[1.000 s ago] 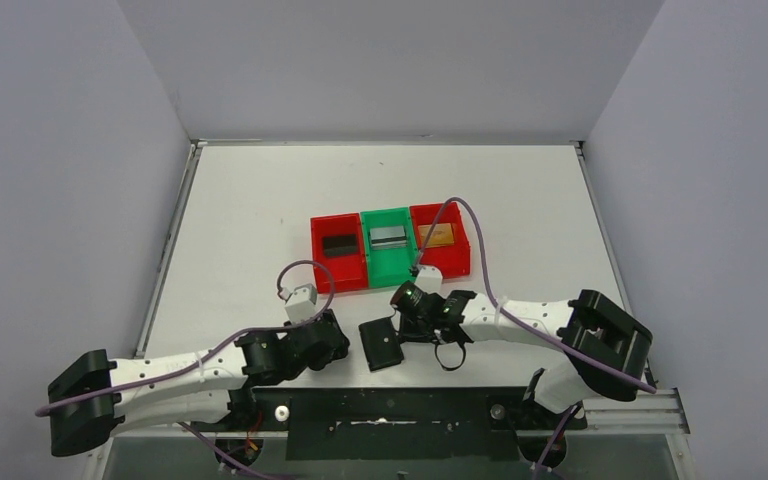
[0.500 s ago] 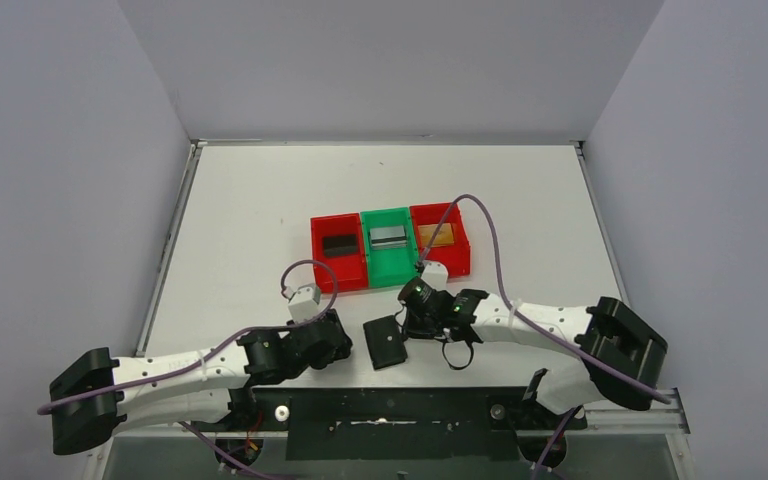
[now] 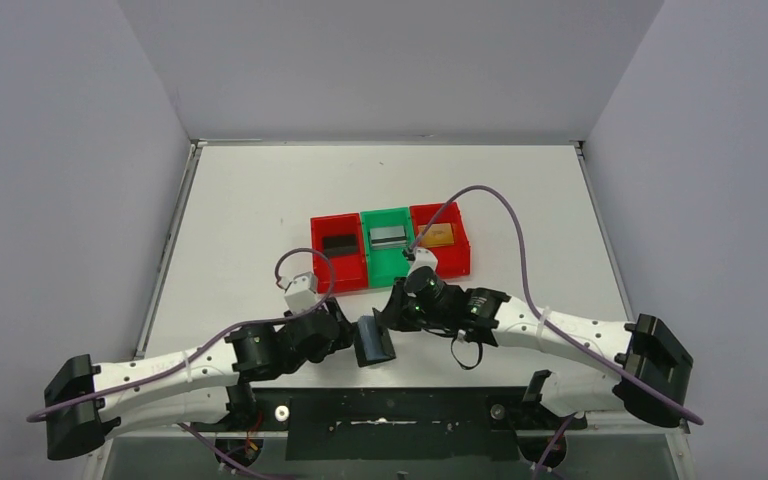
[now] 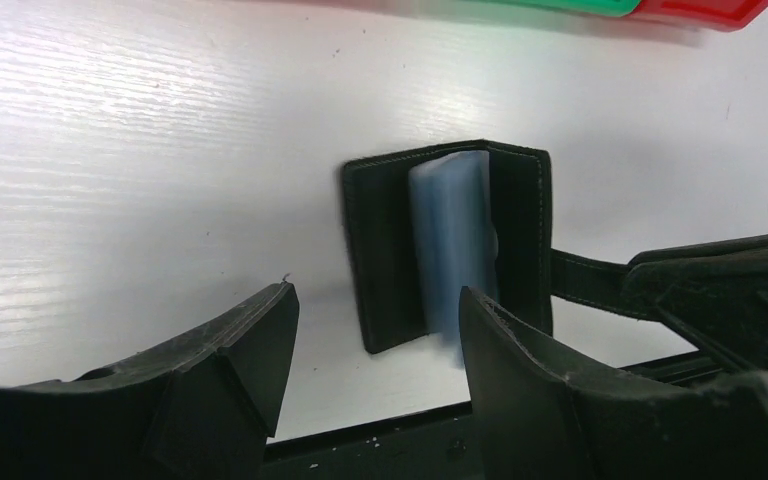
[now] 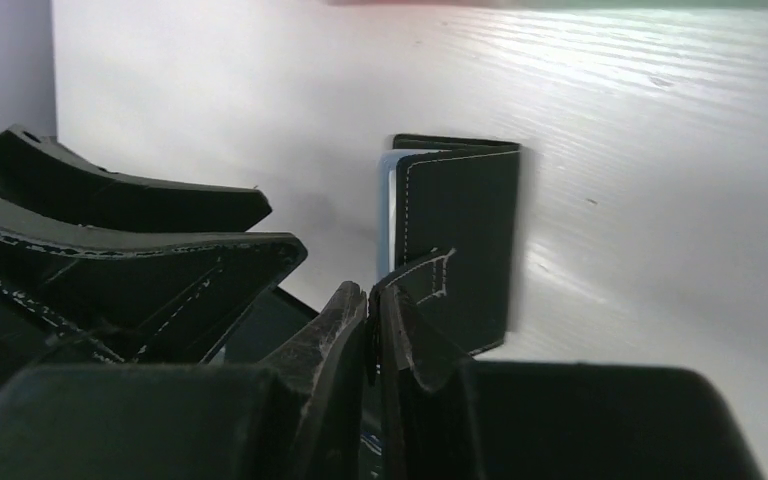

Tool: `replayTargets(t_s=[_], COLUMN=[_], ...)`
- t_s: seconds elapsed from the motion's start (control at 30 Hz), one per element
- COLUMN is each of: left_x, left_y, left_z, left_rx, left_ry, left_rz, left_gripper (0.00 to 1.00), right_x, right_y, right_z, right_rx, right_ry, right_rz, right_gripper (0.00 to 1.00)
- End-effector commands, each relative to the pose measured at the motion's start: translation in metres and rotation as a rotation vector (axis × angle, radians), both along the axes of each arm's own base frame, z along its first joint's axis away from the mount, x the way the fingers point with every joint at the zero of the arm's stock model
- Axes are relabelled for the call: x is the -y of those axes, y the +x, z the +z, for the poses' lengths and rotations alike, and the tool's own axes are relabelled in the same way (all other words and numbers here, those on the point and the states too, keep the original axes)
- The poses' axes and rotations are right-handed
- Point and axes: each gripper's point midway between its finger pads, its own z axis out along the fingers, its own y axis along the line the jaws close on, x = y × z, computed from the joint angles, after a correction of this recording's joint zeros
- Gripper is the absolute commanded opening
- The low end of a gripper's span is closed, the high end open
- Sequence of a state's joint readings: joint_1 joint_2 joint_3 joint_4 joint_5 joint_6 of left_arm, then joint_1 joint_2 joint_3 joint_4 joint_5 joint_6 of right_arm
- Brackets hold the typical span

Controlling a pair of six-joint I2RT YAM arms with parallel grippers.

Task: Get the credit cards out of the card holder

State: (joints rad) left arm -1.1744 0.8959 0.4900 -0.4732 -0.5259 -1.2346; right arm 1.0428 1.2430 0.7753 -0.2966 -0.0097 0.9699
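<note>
Right fingers (image 5: 332,335) are clenched on the side tab of the holder (image 5: 465,235), with the stitched strap pinched between their tips. Left fingers (image 4: 225,355) are released: they stand spread apart just short of the holder and do not touch it. The holder sits near the front edge of the bench (image 3: 260,200), between the two sets of fingers. It is partly open, with its two black covers spread and a bluish-grey inner pocket showing between them; this pocket is blurred in the left wrist view. Whether the holder's lower edge rests on the bench or is raised cannot be told. The cards lie apart from the holder, one per bin. The black card (image 3: 339,245) is in the left red bin (image 3: 338,274), the silver card (image 3: 388,237) is in the green bin (image 3: 390,270), and the gold card (image 3: 438,235) is in the right red bin (image 3: 457,255). The three bins stand side by side, touching, at mid-bench beyond the holder. A purple cable (image 3: 500,205) from the right arm arches above the right red bin.
</note>
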Motion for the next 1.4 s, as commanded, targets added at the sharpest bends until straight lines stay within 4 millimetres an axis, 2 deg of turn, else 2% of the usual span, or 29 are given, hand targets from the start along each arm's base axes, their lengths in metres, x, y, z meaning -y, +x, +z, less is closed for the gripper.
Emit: replayTargets(t_s=[0.0, 0.1, 0.23, 0.33, 0.5, 0.6, 0.67, 0.83, 0.93, 1.17, 1.37], left_x=[-0.011, -0.018, -0.019, -0.013, 0.001, 0.013, 0.025, 0.056, 0.066, 0.068, 0.068], left_y=[0.011, 0.011, 0.008, 0.005, 0.005, 0.005, 0.005, 0.005, 0.006, 0.007, 0.011], left_z=[0.029, 0.032, 0.03, 0.025, 0.024, 0.027, 0.031, 0.041, 0.038, 0.016, 0.006], left_rx=[0.06, 0.065, 0.059, 0.048, 0.045, 0.043, 0.045, 0.057, 0.041, -0.012, -0.027], left_ry=[-0.017, -0.02, -0.036, -0.045, -0.054, -0.062, -0.073, -0.12, -0.127, -0.081, -0.061], left_rz=[0.072, 0.092, 0.085, 0.053, 0.005, -0.039, -0.085, -0.185, -0.209, -0.205, -0.201], left_gripper=[0.6, 0.6, 0.6, 0.6, 0.6, 0.6, 0.6, 0.61, 0.61, 0.61, 0.62], right_x=[-0.041, -0.044, -0.02, -0.005, 0.033, 0.068, 0.082, 0.086, 0.094, 0.096, 0.099], right_y=[0.005, 0.006, 0.014, 0.018, 0.028, 0.028, 0.023, 0.011, 0.001, -0.005, -0.008], right_z=[0.041, 0.032, 0.003, -0.001, -0.013, -0.041, -0.057, -0.08, -0.097, -0.109, -0.119], right_rx=[0.066, 0.042, -0.01, -0.017, -0.046, -0.089, -0.11, -0.167, -0.206, -0.203, -0.224], right_ry=[0.167, 0.164, 0.06, 0.085, 0.147, 0.058, 0.01, -0.004, -0.029, -0.035, -0.071], right_rz=[0.085, 0.071, -0.067, -0.143, -0.262, -0.333, -0.343, -0.337, -0.394, -0.406, -0.422], right_gripper=[0.0, 0.01, 0.01, 0.01, 0.03, 0.03, 0.05, 0.05, 0.04, 0.05, 0.04])
